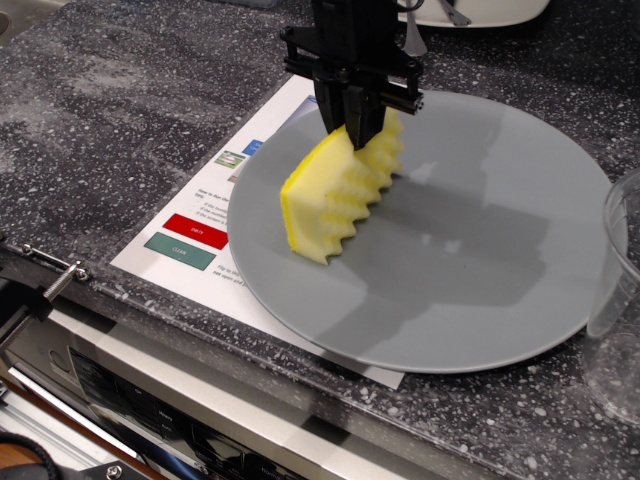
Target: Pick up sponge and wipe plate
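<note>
My black gripper (pixel 357 125) is shut on the top edge of the bright yellow sponge (pixel 335 200), whose wavy ridged face points right. The sponge hangs edge-down over the left half of the large flat grey plate (pixel 480 260), with its lower corner at or just above the plate's surface. I cannot tell if it touches. The plate lies on a printed paper sheet (pixel 200 225) on the dark speckled counter.
A clear plastic cup (pixel 620 290) stands at the plate's right edge. A white dish (pixel 480 12) with utensils (pixel 412 38) sits at the back. The counter's front edge and an appliance panel (pixel 170 400) run along the bottom left.
</note>
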Tool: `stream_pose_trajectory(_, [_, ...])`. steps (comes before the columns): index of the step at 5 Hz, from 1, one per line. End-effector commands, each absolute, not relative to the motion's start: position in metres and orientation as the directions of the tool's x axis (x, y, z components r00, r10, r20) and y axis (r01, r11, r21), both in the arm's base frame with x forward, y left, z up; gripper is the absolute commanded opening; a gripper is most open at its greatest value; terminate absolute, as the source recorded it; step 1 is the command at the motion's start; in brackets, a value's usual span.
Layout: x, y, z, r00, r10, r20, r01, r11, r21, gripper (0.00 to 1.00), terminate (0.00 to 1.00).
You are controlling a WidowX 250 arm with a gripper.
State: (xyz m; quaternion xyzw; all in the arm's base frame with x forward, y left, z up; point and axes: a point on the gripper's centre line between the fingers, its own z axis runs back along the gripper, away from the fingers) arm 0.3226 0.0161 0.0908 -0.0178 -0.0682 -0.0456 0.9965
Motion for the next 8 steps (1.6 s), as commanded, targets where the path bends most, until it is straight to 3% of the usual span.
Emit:
stream_pose_trajectory(1, [0.327, -0.002, 0.093, 0.984, -0.078, 0.163, 0.083, 0.996, -0.030, 0.00, 0.00])
stream_pose_trajectory(4, [0.309, -0.051, 0.111, 0.987, -0.089, 0.133, 0.101, 0.991, -0.087, 0.00, 0.00])
stream_pose_trajectory(5, [0.298, -0.060, 0.104, 0.986, -0.104, 0.134, 0.114, 0.991, -0.074, 0.00, 0.00])
stream_pose_trajectory(6, [0.300, -0.057, 0.101, 0.989, -0.081, 0.126, 0.091, 0.993, -0.075, 0.00, 0.00])
stream_pose_trajectory(8, [0.329, -0.017, 0.100, 0.977, -0.005, 0.211, 0.019, 0.998, -0.064, 0.00, 0.00])
